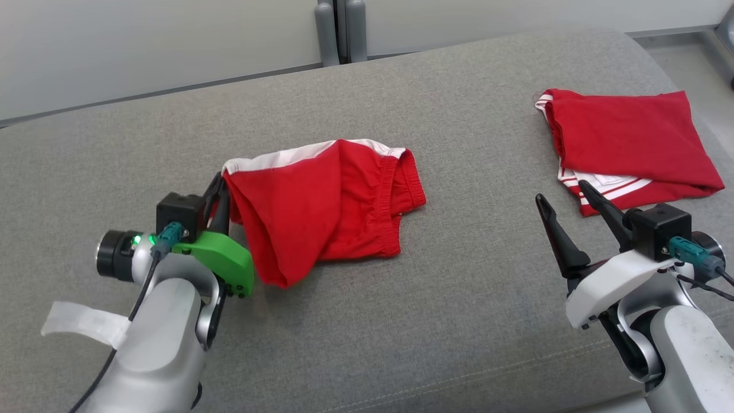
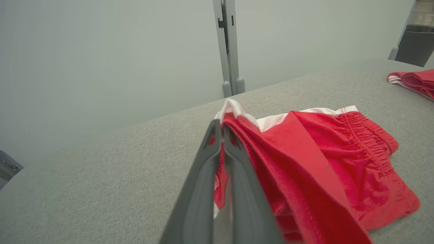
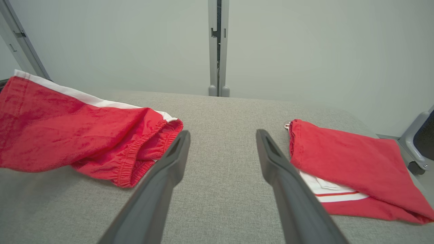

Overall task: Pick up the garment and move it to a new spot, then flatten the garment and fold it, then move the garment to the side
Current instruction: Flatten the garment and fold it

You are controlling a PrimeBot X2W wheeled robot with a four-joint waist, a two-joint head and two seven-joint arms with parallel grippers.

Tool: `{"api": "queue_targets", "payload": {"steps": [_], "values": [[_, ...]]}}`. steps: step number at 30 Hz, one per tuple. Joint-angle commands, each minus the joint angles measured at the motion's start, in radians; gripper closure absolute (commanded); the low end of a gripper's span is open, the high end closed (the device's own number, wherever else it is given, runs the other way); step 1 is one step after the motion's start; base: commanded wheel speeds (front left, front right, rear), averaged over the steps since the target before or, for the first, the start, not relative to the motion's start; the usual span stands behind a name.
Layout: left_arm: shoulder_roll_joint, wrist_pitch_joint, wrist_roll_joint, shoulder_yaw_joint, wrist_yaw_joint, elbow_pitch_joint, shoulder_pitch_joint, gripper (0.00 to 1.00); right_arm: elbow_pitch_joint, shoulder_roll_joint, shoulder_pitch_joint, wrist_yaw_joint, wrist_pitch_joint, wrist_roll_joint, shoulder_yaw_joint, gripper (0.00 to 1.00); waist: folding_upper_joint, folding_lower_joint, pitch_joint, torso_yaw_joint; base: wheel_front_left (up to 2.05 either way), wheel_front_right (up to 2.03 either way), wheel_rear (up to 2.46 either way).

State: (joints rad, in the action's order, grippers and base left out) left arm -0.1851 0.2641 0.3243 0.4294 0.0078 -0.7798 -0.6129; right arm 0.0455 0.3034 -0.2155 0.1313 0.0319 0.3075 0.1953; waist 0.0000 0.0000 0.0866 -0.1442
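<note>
The left gripper (image 1: 219, 192) was clamped shut on the red shorts (image 1: 321, 201), pinching their near-left edge right beside the white band (image 1: 269, 162). In the head view that edge stood lifted off the grey cushion (image 1: 401, 86). The rest of the shorts lay on the fabric around the cushion's middle, and a fold of red hung down next to the green wrist cover (image 1: 221, 258).

The left wrist view gave the grip itself. Two dark fingers (image 2: 203, 176) were pressed together, with red cloth and a tuft of white caught between them and poking up past the tips. It also brought out the gathered elastic waistband (image 2: 369, 132), resting on the cushion at the shorts' far side.

Over on the other side, the right gripper (image 1: 561, 191) hung with its jaws spread wide, nothing in them, above bare cushion. The head view put it just short of a second red garment (image 1: 631, 137). That one was folded flat near the cushion's right end, with white and red-striped trim peeking out at its near edge.

The right wrist view framed both pieces at once: shorts off to its left, folded garment to its right, open cushion between the fingers. Behind the cushion a grey post (image 1: 341, 28) stood against a pale wall (image 1: 143, 46).
</note>
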Motion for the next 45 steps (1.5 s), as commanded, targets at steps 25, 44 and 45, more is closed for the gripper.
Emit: {"api": "queue_targets", "payload": {"steps": [25, 44, 45], "values": [[0.042, 0.000, 0.066, -0.165, 0.031, 0.055, 0.136, 0.00, -0.012, -0.002, 0.027, -0.001, 0.004, -0.004, -0.028, 0.00, 0.0000, 0.0000, -0.015, 0.060, 0.00, 0.00, 0.00], [0.133, -0.048, 0.171, 0.164, -0.001, -0.019, 0.229, 0.00, -0.016, -0.001, 0.015, -0.001, 0.008, 0.007, -0.014, 0.00, 0.0000, 0.0000, 0.011, 0.030, 0.00, 0.00, 0.00], [0.132, -0.052, 0.180, 0.183, 0.009, -0.028, 0.226, 0.00, -0.015, 0.000, 0.012, -0.001, 0.008, 0.007, -0.012, 0.00, 0.0000, 0.0000, 0.012, 0.027, 0.00, 0.00, 0.00]]}}
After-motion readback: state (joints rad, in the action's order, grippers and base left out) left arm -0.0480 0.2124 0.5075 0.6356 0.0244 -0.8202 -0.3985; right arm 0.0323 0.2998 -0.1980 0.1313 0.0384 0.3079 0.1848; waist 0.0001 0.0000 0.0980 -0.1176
